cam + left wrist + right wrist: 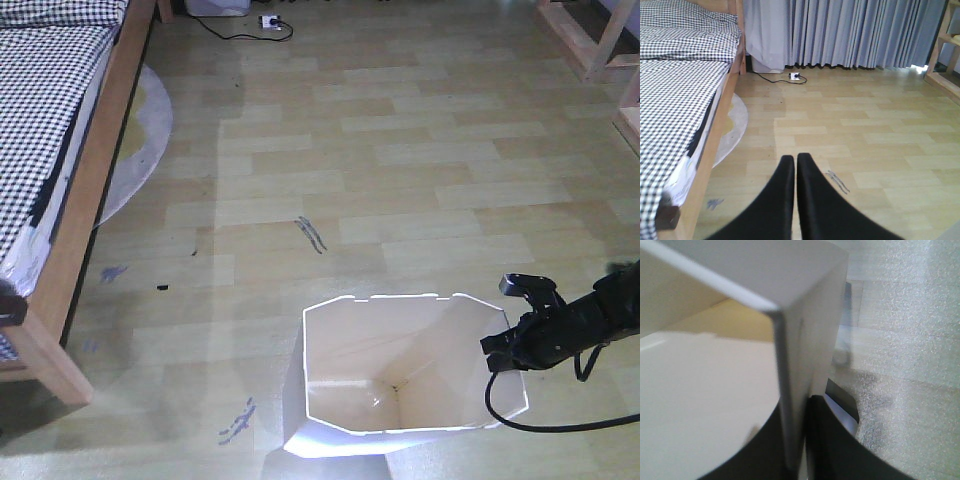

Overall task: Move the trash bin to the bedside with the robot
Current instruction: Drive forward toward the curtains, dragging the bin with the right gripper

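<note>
Our right claw (506, 352) pinches the right wall of the trash bin (380, 345), which stands near and right in the scene, its thin plastic held between the fingers. Our left claw (796, 165) has its fingers pressed together, holding nothing. We should drag slowly, rim level, toward the bed (70, 120), well apart at far left.

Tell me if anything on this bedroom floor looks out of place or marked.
The trash bin stands mid-floor, away from the bed, its rim pinched by the right end effector. Dark scuff marks streak the floor.
</note>
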Available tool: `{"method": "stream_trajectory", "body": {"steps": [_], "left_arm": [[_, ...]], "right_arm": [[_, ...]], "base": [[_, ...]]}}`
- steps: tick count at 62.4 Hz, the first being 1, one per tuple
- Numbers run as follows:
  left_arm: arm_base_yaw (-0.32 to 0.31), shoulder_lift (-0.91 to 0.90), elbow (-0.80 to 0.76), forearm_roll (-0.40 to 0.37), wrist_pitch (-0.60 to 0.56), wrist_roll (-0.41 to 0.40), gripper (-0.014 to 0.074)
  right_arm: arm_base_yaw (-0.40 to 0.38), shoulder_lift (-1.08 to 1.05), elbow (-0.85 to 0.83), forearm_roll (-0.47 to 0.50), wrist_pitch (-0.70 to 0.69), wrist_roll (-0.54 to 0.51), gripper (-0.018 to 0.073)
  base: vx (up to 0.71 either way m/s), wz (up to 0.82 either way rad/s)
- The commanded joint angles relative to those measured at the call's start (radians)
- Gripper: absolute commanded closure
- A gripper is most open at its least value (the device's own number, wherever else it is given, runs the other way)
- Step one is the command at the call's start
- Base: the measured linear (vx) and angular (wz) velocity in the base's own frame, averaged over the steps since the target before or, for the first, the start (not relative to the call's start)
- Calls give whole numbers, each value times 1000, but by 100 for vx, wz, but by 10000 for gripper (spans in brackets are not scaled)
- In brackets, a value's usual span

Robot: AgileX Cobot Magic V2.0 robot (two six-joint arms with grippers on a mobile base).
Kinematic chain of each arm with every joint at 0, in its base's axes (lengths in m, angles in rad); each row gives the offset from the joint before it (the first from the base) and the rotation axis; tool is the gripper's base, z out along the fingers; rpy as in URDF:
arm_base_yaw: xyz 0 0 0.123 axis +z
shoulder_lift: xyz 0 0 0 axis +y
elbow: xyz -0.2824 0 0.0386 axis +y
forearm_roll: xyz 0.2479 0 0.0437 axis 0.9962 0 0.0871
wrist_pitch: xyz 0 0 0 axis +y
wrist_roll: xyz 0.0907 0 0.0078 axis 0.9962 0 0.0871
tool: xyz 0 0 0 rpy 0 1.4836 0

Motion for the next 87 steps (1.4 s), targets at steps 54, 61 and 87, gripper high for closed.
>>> {"method": "stream_trajectory", "body": {"steps": [54,61,87], "left_arm": [[0,-14,19,-4,-69,-6,602],[0,-14,19,-4,-69,-6,602],[0,-14,19,-4,-69,-6,602]], "right_arm": [[-3,-77,-9,39,196,-2,564],[-3,-77,-9,39,196,-2,564],[-3,-77,-9,39,196,-2,564]], "base": [[29,-5],[27,11],[25,9]]}}
